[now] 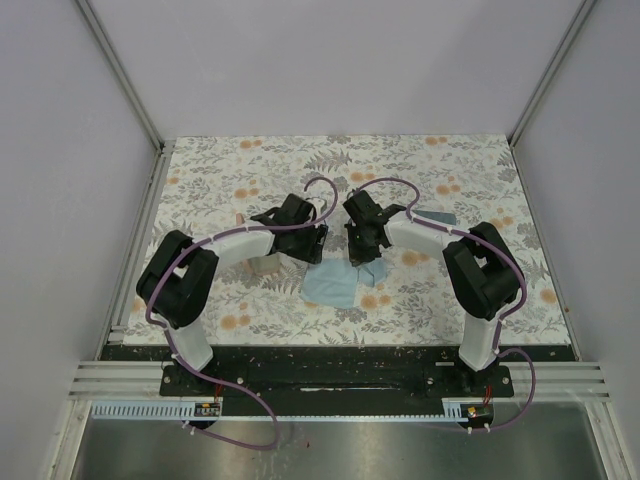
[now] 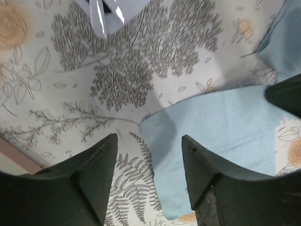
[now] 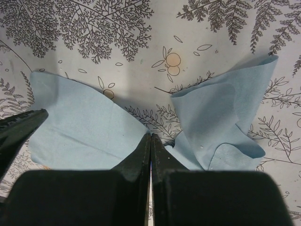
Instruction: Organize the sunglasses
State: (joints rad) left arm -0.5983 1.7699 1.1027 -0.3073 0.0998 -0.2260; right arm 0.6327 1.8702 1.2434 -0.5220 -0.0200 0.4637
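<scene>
Part of a pair of sunglasses shows at the top edge of the left wrist view. My left gripper (image 1: 308, 243) is open and low over the table, its jaws (image 2: 149, 141) at the far-left corner of a flat light blue cloth (image 2: 221, 122), also seen from above (image 1: 332, 284). My right gripper (image 1: 362, 250) is shut, its tips (image 3: 150, 136) at the seam between that flat cloth (image 3: 80, 127) and a second, crumpled light blue cloth (image 3: 221, 122). A fold of the crumpled cloth appears pinched in it, with one corner raised. The two grippers are close together at the table's middle.
A grey-blue case (image 1: 436, 218) lies right of the right gripper; sunglasses with glare show in the left wrist view (image 2: 117, 9). Pink case parts (image 1: 262, 265) lie under the left arm (image 2: 11, 157). The floral table (image 1: 250, 170) has side rails.
</scene>
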